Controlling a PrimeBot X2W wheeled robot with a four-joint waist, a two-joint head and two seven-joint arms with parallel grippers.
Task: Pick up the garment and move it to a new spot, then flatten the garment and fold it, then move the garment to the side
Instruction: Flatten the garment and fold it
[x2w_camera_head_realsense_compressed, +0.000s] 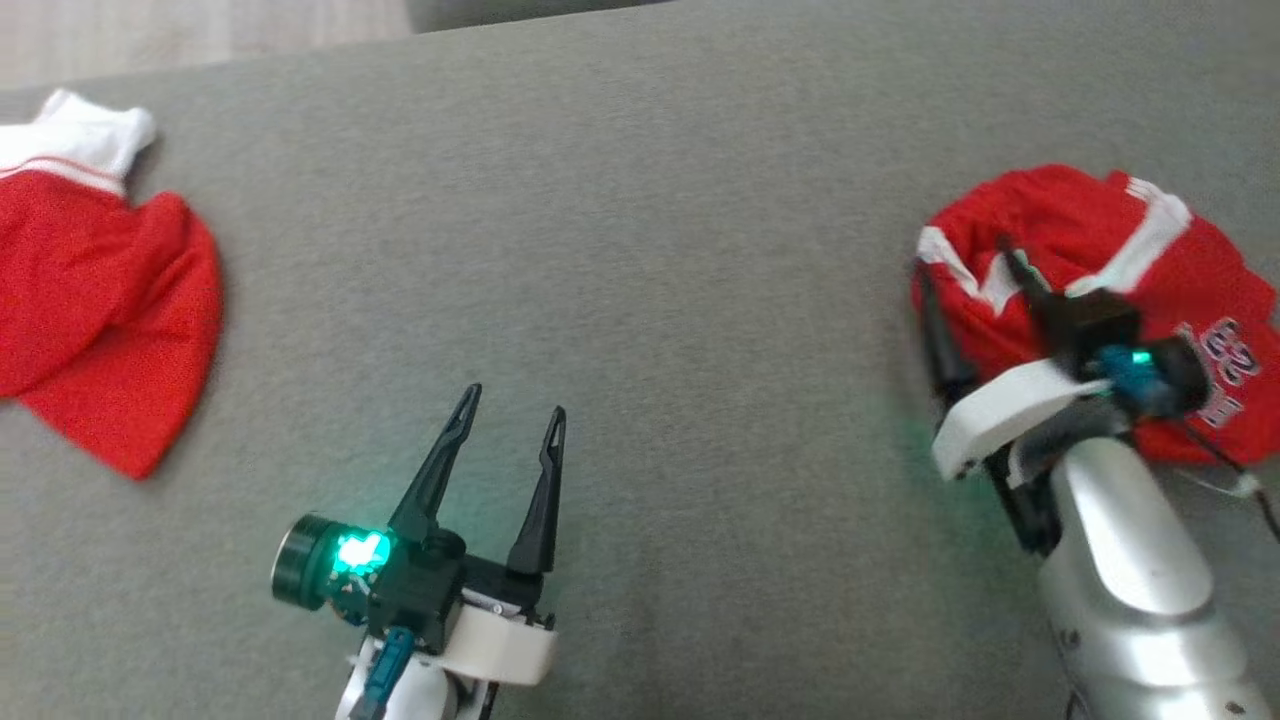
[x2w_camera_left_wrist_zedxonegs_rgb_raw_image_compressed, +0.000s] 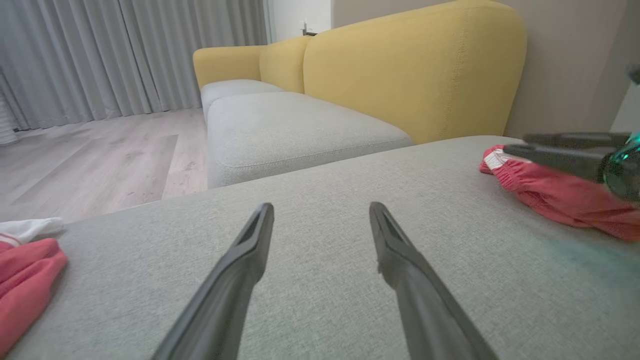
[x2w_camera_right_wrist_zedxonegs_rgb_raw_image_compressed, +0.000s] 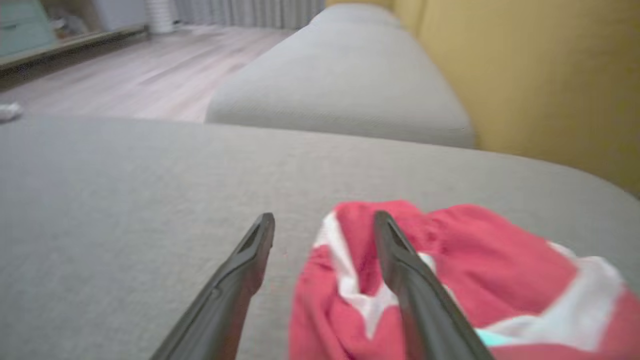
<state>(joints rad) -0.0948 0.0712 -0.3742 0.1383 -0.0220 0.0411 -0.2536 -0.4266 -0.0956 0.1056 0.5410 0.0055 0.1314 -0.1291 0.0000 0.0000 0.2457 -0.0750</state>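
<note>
**Head view.** The garment (x2w_camera_head_realsense_compressed: 1100, 240), red with white stripes and white lettering, lies crumpled in 1 heap at the right side of the grey cushion (x2w_camera_head_realsense_compressed: 650, 250). The right gripper (x2w_camera_head_realsense_compressed: 965, 258) stands at the heap's left edge with its 2 fingers spread, 1 over bare cushion and 1 over the cloth, pinching nothing. The left gripper (x2w_camera_head_realsense_compressed: 514, 402) hovers mid-cushion, fingers likewise spread and empty. A second red garment (x2w_camera_head_realsense_compressed: 90, 300) with a white band lies far left.
</note>
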